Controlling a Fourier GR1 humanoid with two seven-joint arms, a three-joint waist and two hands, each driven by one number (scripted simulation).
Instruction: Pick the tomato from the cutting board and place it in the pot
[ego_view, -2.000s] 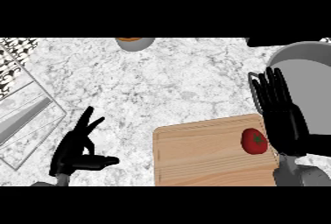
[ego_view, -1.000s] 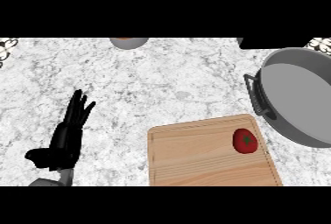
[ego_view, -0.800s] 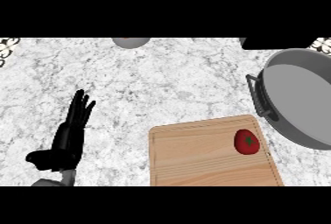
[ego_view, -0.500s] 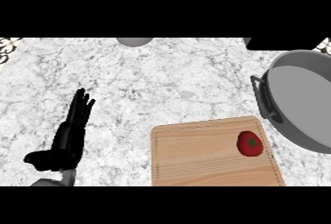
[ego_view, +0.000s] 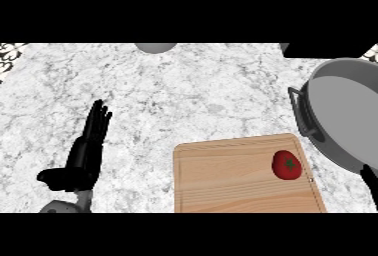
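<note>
A red tomato (ego_view: 286, 164) with a green stem lies near the right edge of the wooden cutting board (ego_view: 229, 180) at the lower middle. Just right of the board stands the big grey pot (ego_view: 347, 115), partly cut off by the view's right edge, with one handle (ego_view: 303, 112) toward the board. My left hand (ego_view: 85, 150) rests open at the lower left, fingers straight and pointing up, well away from the board. A black sliver of my right hand (ego_view: 369, 181) shows at the right edge, below the pot and right of the tomato, touching neither.
The counter is grey-white marble (ego_view: 192, 95). A grey bowl (ego_view: 155, 47) sits at the far edge, a black object (ego_view: 325, 49) at the top right corner, and a patterned surface (ego_view: 11, 51) at the top left.
The view has shifted a little, so board, tomato and pot sit further right. A part of my right hand now shows at the right edge. The left hand has moved a little to the right.
</note>
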